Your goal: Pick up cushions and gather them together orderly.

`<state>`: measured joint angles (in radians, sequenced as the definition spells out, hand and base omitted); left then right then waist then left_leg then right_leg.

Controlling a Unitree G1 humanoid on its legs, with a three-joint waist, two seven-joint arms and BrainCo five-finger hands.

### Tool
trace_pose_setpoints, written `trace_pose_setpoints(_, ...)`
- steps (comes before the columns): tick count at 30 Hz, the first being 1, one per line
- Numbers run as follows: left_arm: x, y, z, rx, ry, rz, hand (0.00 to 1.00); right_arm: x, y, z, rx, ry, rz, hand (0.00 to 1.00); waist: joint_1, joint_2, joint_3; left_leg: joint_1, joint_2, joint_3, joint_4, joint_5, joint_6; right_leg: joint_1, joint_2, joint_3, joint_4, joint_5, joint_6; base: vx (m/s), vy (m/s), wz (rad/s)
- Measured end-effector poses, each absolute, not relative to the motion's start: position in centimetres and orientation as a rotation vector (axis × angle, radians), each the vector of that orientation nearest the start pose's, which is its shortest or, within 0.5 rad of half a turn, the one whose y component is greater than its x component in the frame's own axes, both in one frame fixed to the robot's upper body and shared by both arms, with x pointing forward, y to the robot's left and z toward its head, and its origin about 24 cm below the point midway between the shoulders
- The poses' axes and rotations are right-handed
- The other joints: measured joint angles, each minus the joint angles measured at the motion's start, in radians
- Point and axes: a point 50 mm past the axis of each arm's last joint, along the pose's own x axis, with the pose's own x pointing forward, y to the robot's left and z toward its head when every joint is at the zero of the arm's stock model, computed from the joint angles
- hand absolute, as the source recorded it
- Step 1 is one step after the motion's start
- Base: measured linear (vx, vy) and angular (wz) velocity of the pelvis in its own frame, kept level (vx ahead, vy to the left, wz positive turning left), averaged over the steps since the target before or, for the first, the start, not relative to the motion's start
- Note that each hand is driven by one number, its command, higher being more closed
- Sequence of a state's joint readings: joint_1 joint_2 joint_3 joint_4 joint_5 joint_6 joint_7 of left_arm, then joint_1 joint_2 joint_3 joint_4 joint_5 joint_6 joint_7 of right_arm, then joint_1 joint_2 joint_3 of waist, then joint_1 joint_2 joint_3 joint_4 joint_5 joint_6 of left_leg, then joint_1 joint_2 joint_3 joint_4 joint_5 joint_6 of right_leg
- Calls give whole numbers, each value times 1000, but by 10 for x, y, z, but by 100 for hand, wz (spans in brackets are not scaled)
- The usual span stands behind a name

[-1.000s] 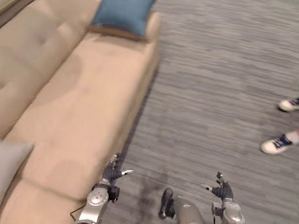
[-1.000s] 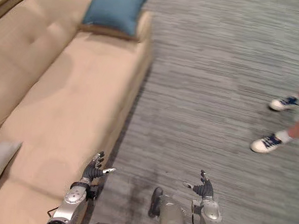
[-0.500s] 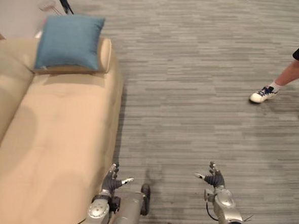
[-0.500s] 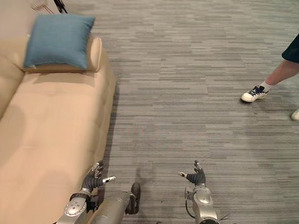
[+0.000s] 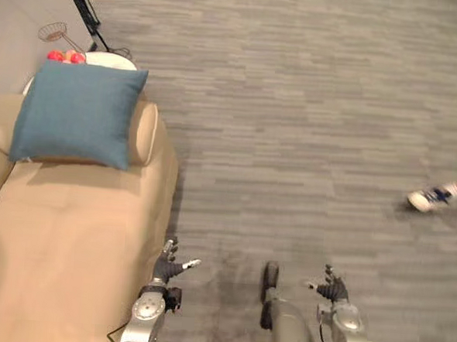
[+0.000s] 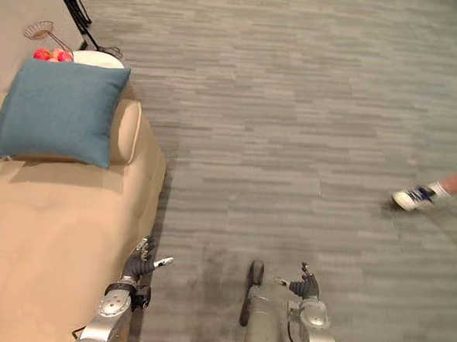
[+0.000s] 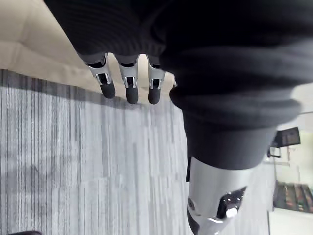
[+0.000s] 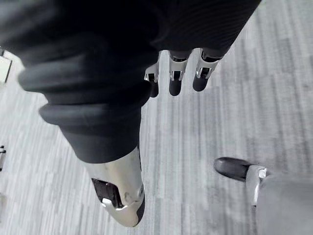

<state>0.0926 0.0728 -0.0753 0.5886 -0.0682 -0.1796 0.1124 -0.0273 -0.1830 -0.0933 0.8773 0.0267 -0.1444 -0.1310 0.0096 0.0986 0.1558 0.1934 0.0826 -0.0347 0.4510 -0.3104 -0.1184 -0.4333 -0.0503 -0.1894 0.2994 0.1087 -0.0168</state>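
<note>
My left hand (image 5: pixel 168 269) and right hand (image 5: pixel 332 289) released, empty; cushion (image 5: pixel 77 114) propped on sofa (image 5: pixel 62 230) arm may topple if bumped.

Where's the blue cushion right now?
In the left eye view, the blue cushion leans on the far armrest of the beige sofa, upper left, ahead of the left hand.

Beige sofa (image 5: pixel 62 230) stands on grey striped carpet (image 5: pixel 309 129).
</note>
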Motion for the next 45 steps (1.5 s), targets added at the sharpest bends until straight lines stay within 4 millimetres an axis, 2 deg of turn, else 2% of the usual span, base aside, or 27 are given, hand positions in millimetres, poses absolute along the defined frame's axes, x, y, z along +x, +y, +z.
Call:
trace_pose_setpoints(1,188,165,-89,39,500,100,0,181,-235,-108,-163,680,-288,0,1,6,3,-40,10,6,91,44,-26,8,0,-8,22,-30,-2,551,-159,35)
trace_pose_setpoints(2,187,161,-91,24,510,102,0,184,-235,-107,-166,674,-285,0,6,14,9,-130,25,19,282,198,-65,50,0,-18,27,-75,-6,642,-189,35)
trace_pose_setpoints(3,187,157,-91,7,510,101,0,186,-233,-106,-167,669,-275,0,19,20,24,-248,113,95,560,182,-31,159,14,-32,-8,-110,-15,764,-213,28)
trace_pose_setpoints(5,186,157,-92,4,515,102,0,188,-231,-105,-164,659,-271,0,39,5,40,-319,171,191,690,129,55,281,15,-38,-61,-132,-21,588,-108,21)
trace_pose_setpoints(6,184,159,-92,-2,512,107,0,188,-229,-105,-154,651,-274,0,42,-20,48,-380,176,241,675,104,93,378,-2,-57,-128,-146,-11,631,-53,48)
trace_pose_setpoints(8,184,159,-91,-6,509,107,0,188,-234,-102,-156,633,-289,0,46,-24,40,-477,150,270,530,90,113,463,-27,-94,-188,-173,23,485,5,50)
trace_pose_setpoints(10,184,160,-90,-10,507,111,0,187,-243,-100,-151,633,-327,0,62,-18,43,-545,103,301,218,99,101,527,-51,-129,-226,-200,65,467,124,42)
trace_pose_setpoints(11,180,160,-93,-14,520,113,0,182,-246,-102,-149,643,-343,0,60,-15,41,-542,67,313,3,148,50,573,-61,-157,-245,-224,97,414,154,53)
trace_pose_setpoints(12,176,159,-95,-17,530,114,0,179,-249,-103,-158,652,-353,0,62,-9,38,-541,50,321,-93,228,68,599,-56,-170,-255,-239,117,535,202,59)
trace_pose_setpoints(13,171,163,-98,-15,551,120,0,174,-245,-107,-154,675,-355,0,68,-30,29,-523,20,329,-93,283,173,632,-77,-174,-256,-267,139,553,204,62)
trace_pose_setpoints(14,166,169,-100,-18,567,145,0,176,-239,-108,-143,672,-341,0,68,-61,19,-546,-9,320,-48,230,193,633,-109,-185,-225,-279,143,669,238,61)
trace_pose_setpoints(17,159,167,-106,-31,606,149,0,180,-239,-107,-144,667,-338,0,92,-69,19,-533,-38,308,48,112,229,562,-188,-147,52,-305,189,617,276,34)
trace_pose_setpoints(18,153,170,-109,-30,626,157,0,182,-237,-106,-144,664,-332,0,84,-74,18,-461,-85,291,34,68,243,474,-259,-84,346,-228,233,526,282,43)
trace_pose_setpoints(19,152,171,-109,-30,629,160,0,182,-237,-107,-147,666,-329,0,81,-75,18,-437,-97,280,29,58,246,446,-274,-61,429,-197,229,629,278,70)
trace_pose_setpoints(21,150,178,-110,-26,635,182,0,176,-232,-112,-149,694,-313,0,62,-74,16,-307,-137,209,-11,28,262,319,-280,-19,762,-274,158,510,114,96)
trace_pose_setpoints(24,153,187,-107,-34,619,228,0,176,-226,-113,-167,695,-272,0,59,-74,14,-205,-159,101,-82,28,262,175,-221,-56,686,-352,95,491,16,97)
trace_pose_setpoints(27,165,184,-102,-49,586,230,0,171,-227,-115,-168,710,-263,0,51,-66,14,-177,-158,-68,-99,28,261,91,-79,66,366,-367,111,481,-152,157)
trace_pose_setpoints(29,173,184,-99,-47,564,224,0,165,-229,-117,-167,724,-274,0,25,-76,14,-164,-160,-187,-80,-5,179,103,-17,226,27,-226,127,497,-279,236)
trace_pose_setpoints(30,174,183,-99,-49,565,221,0,160,-229,-119,-164,737,-279,0,31,-90,15,-157,-158,-219,-42,-49,115,126,-24,258,-77,-26,116,445,-313,177)
trace_pose_setpoints(31,173,177,-102,-68,579,223,0,158,-232,-120,-169,742,-282,0,37,-65,12,-160,-131,-229,-22,-65,100,136,-15,213,-57,-37,110,432,-313,162)
trace_pose_setpoints(32,171,175,-102,-74,580,219,0,165,-233,-115,-166,711,-289,0,40,-43,-2,-189,-96,-219,20,-48,48,158,-16,155,-64,-54,87,372,-271,144)
trace_pose_setpoints(33,170,176,-103,-76,583,221,0,171,-235,-108,-141,664,-310,0,35,-43,-1,-219,-66,-176,48,-17,-6,201,-25,89,-92,-68,70,343,-255,149)
trace_pose_setpoints(34,171,175,-102,-81,581,222,0,173,-234,-107,-132,653,-316,0,35,-45,0,-233,-53,-151,59,-10,-20,223,-29,69,-108,-70,66,312,-234,154)
trace_pose_setpoints(38,183,167,-96,-105,538,184,0,175,-238,-103,-108,619,-357,0,38,-83,19,-315,42,162,69,-20,10,362,-90,-75,-186,-78,58,104,-55,146)
trace_pose_setpoints(39,183,164,-94,-108,524,172,0,175,-242,-100,-117,609,-372,0,34,-66,10,-325,76,251,-14,79,44,365,-87,-108,-190,-86,71,19,75,81)
trace_pose_setpoints(40,183,166,-93,-104,521,168,0,174,-244,-101,-109,611,-380,0,41,-53,2,-322,76,293,-66,69,85,369,-81,-113,-206,-97,101,17,76,70)
trace_pose_setpoints(45,176,180,-96,-69,538,175,0,157,-235,-111,-70,665,-394,0,56,-91,-17,-270,-23,262,-215,139,114,411,-137,-117,-269,-80,124,1,90,39)
